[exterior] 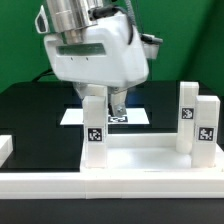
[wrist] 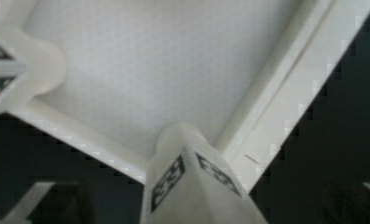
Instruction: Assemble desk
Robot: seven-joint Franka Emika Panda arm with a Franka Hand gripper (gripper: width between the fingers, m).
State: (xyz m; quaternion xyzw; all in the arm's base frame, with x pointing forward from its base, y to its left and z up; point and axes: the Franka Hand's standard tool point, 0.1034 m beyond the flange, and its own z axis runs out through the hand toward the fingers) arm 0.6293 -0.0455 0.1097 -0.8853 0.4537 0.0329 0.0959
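**A:** What's nearest in the exterior view?

**B:** The white panel [exterior: 150,158], lying flat on the black desk [exterior: 35,115] with its raised rim facing up. Four tagged legs stand upright at its corners: two, one behind the other, near the middle of the picture, and a pair [exterior: 187,112] [exterior: 207,128] on the exterior view's right.

**A:** And the claw?

**B:** The claw [exterior: 117,102] hangs just behind the front middle leg, close beside it. Its tips are dark and partly hidden, but they are wide apart and grip nothing.

**A:** Does the wrist view help?

**B:** Not much. It shows the panel's hollow inside [wrist: 164,70], the rim, and a tagged leg [wrist: 185,172] close up. Touch is unclear.

**A:** Further back?

**B:** The marker board [exterior: 75,117] lies flat beyond the claw.
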